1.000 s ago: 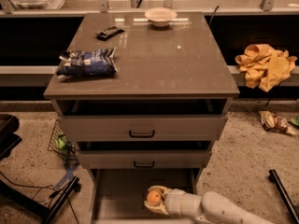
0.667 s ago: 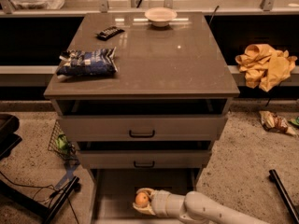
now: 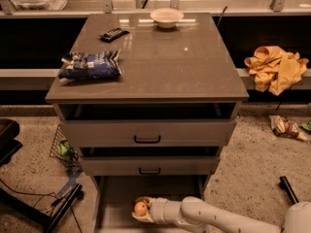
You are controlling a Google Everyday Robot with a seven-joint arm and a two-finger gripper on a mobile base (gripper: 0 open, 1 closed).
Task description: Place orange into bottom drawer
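Over the one open bottom drawer (image 3: 115, 202), one claw (image 3: 139, 209) tight around one orange (image 3: 141, 208).

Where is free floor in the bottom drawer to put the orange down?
The tool holds the orange over the bottom drawer's left half. Bare floor lies behind it up to the middle drawer, and left to the wall. The right front is crowded by the arm.
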